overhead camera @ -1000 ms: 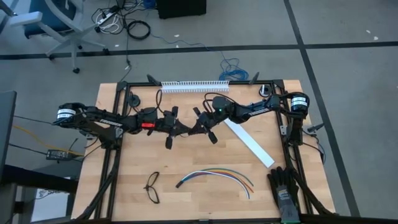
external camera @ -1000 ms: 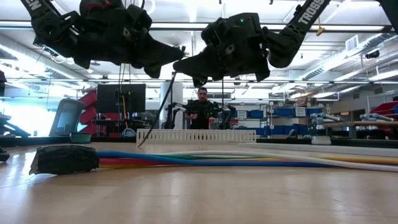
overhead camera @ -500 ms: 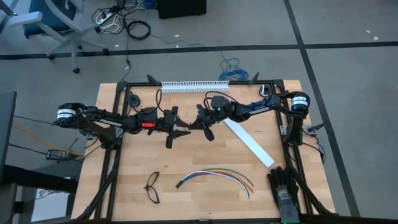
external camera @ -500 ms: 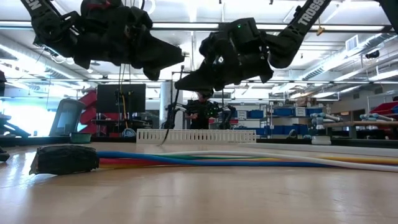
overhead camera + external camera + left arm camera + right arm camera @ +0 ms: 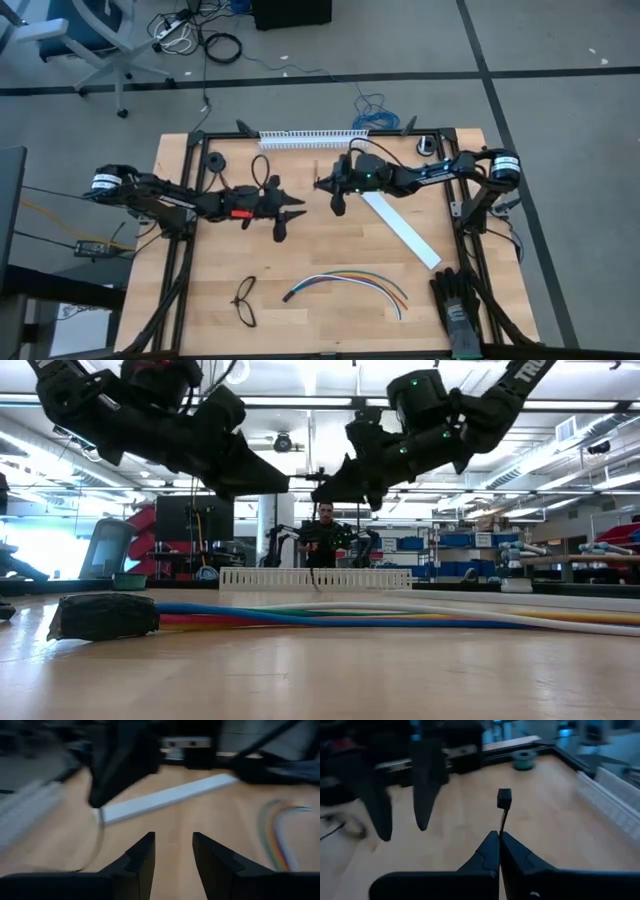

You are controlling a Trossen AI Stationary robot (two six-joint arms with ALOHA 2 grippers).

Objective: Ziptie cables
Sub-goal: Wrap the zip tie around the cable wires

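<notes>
While the right gripper (image 5: 498, 851) pinches the ziptie (image 5: 503, 807) at frame centre, the left gripper (image 5: 172, 857) hangs part-open, empty; cables (image 5: 345, 283) lie lower centre, clear.

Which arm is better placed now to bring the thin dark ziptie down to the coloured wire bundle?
Right, probably. The right gripper is shut on the thin dark ziptie. The left gripper is open and empty. Both hang above the table, away from the coloured cables.
</notes>
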